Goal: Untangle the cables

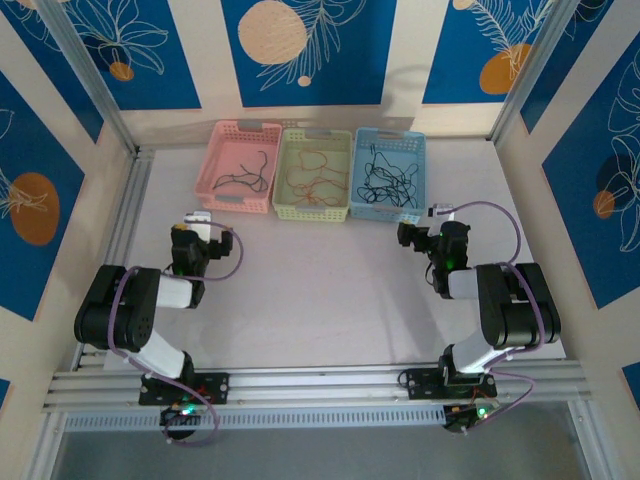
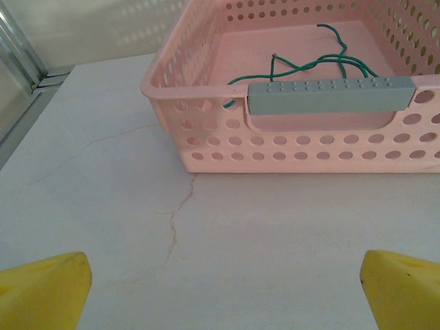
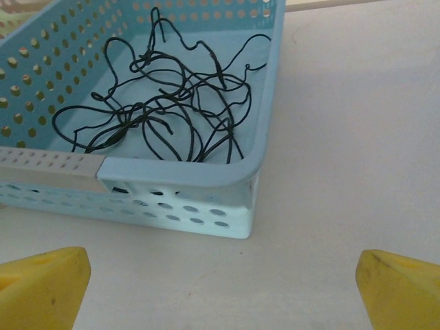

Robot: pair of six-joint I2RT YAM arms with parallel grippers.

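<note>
Cables sorted by colour: green cables [image 2: 309, 65] in the pink basket [image 2: 158, 86], orange-red cables [image 1: 315, 185] in the pale green basket [image 1: 312, 211], black cables [image 3: 165, 103] in the blue basket [image 3: 206, 173], the black ones looped over one another. Left gripper [image 2: 220, 289] and right gripper [image 3: 220, 289] stand short of the baskets, jaws wide apart, empty. Any further teasing probably goes best from a free end, one strand lifted slowly. White table [image 1: 320, 300], faintly cracked; aluminium frame [image 1: 122, 225]; blue leaf-patterned wall panels [image 1: 350, 70]
</note>
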